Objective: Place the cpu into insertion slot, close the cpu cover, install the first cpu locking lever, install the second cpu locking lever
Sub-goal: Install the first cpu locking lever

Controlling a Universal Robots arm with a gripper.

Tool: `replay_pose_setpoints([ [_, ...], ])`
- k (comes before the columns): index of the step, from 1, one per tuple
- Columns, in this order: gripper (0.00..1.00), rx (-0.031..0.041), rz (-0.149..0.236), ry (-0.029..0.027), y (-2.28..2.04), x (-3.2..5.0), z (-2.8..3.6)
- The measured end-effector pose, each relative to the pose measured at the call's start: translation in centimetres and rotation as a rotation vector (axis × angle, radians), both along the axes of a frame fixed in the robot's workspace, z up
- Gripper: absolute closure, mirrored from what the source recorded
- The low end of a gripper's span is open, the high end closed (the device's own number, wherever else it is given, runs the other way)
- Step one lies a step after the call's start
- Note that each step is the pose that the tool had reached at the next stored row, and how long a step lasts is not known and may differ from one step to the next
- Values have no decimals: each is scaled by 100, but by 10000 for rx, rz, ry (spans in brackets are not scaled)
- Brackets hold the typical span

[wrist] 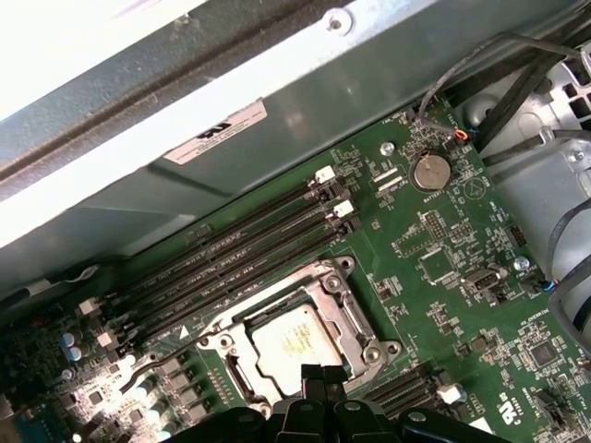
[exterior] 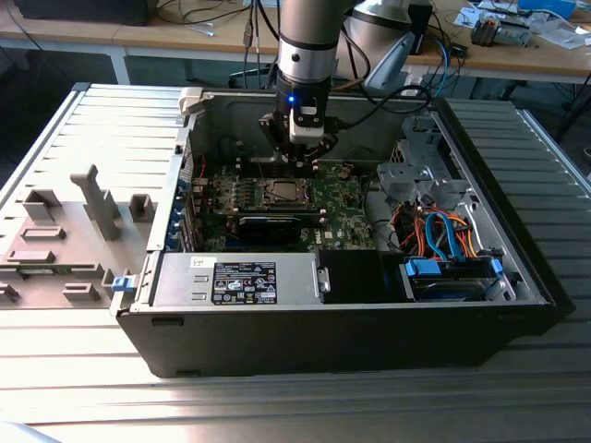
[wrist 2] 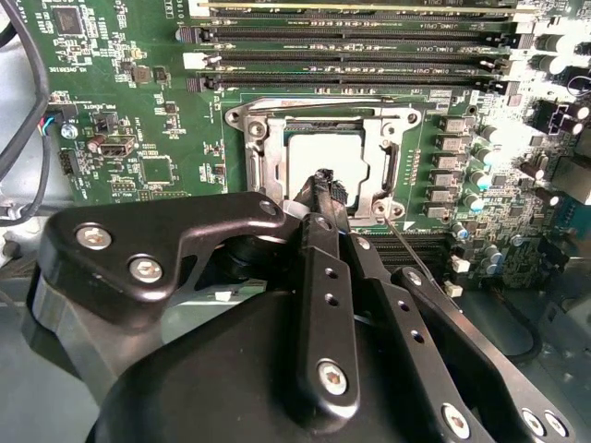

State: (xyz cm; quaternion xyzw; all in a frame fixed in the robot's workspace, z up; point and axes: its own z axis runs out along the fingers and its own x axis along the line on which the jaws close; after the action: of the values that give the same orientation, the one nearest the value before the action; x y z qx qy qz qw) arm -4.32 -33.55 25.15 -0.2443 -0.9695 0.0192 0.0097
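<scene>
So my gripper is hanging right over the insertion slot with fingers pinched together, nothing held. The cpu already sits in that slot, silver face up. The cpu cover lies flat around it. Memory slots run just beside the socket.

One open computer case sits on the bench, holding one green motherboard. On the board: long memory slots, one cpu under one cpu cover, and one coin battery.
</scene>
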Motion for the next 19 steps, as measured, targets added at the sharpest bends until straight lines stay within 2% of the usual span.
replay_pose_setpoints([
  [19, 89, -1, 284, 0, 0, 0, 0],
])
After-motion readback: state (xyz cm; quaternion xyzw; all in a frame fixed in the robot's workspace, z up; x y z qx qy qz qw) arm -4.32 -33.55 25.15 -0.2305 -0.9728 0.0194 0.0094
